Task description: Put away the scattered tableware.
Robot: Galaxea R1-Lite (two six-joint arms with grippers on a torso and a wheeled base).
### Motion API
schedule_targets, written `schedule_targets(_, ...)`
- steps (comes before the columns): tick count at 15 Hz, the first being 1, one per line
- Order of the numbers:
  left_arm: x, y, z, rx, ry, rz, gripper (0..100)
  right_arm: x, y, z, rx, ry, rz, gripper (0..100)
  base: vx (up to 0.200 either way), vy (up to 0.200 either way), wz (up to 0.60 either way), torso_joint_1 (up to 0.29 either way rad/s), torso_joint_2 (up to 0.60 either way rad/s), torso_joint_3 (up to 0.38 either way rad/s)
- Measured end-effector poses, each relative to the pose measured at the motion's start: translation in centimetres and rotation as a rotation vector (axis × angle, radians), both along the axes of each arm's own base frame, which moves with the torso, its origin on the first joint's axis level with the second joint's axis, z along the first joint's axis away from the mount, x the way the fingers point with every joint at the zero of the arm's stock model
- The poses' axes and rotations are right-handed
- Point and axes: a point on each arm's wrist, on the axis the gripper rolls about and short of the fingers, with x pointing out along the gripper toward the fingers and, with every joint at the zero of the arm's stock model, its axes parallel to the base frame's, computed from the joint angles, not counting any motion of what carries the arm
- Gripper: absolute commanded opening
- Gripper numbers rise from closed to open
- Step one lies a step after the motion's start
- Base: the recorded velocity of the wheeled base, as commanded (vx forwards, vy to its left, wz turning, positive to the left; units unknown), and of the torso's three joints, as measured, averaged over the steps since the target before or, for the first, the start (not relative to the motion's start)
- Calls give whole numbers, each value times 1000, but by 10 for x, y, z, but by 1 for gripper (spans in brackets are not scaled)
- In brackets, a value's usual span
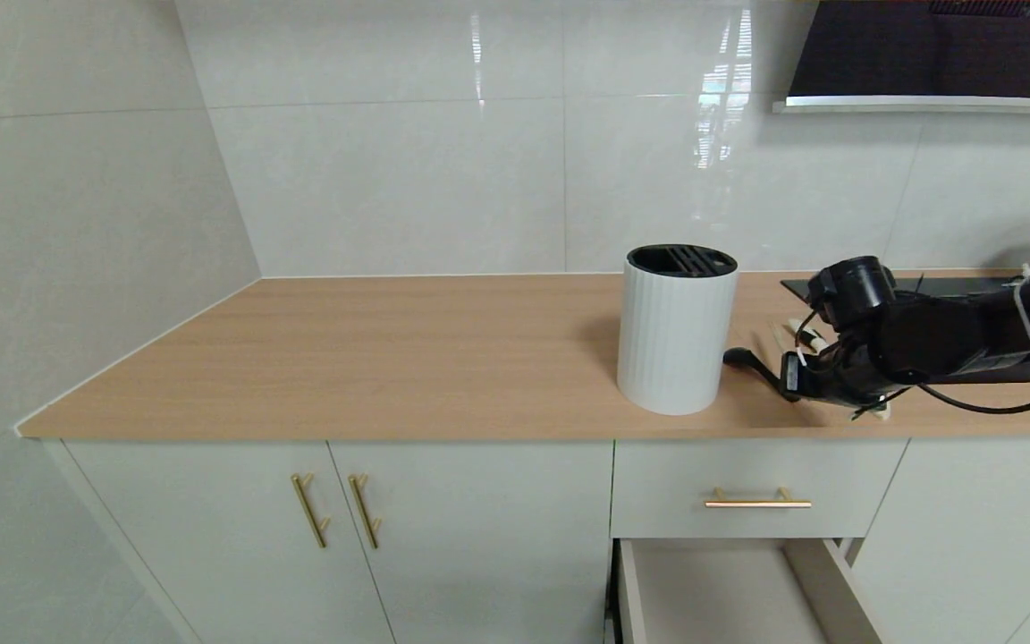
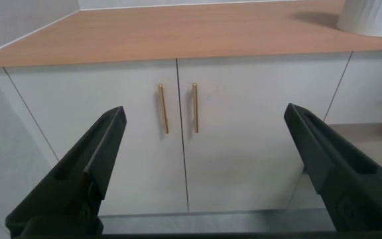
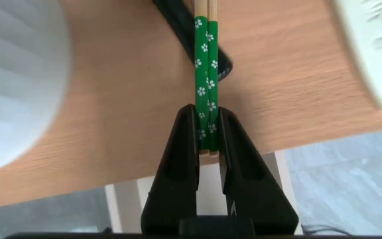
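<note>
My right gripper (image 3: 208,133) is shut on a pair of green chopsticks (image 3: 204,60) with white flowers, low over the wooden counter (image 1: 390,358) near its front edge. Their pale far ends (image 1: 783,335) show past the right gripper (image 1: 792,376) in the head view. A black utensil handle (image 3: 191,30) lies under the chopsticks, and its end (image 1: 741,358) points away from the white ribbed holder (image 1: 676,331). That holder stands just left of the gripper, with black slots on top. My left gripper (image 2: 207,172) hangs open below counter height, facing the cabinet doors (image 2: 178,113).
A lower drawer (image 1: 730,590) stands pulled out under the counter, beneath a shut drawer with a gold handle (image 1: 756,503). A black cooktop (image 1: 926,286) lies at the back right. A white rounded item (image 3: 377,53) rests on the counter beside the chopsticks.
</note>
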Motion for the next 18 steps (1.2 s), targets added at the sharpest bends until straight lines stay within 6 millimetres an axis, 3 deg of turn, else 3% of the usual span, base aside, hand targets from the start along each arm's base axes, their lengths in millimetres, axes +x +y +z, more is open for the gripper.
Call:
schedule_targets(3, 0, 0, 0, 0, 0, 1, 100, -16, -4, 25, 10, -43, -1, 0, 0, 0, 0, 0, 0, 0)
schedule_targets(5, 0, 0, 0, 1, 0, 0, 100, -40, -8, 46, 6, -27, 14, 0, 0, 0, 0, 0, 0, 0)
schedule_targets(11, 0, 0, 0, 0, 0, 0, 100, -154, -20, 118, 162, 73, 193, 0, 0, 0, 0, 0, 0, 0)
schedule_targets(14, 0, 0, 0, 0, 0, 0, 100, -200, -26, 125, 193, 73, 240, 0, 0, 0, 0, 0, 0, 0)
schedule_targets(18, 0, 0, 0, 0, 0, 0, 100, -215, -28, 122, 182, 72, 255, 0, 0, 0, 0, 0, 0, 0)
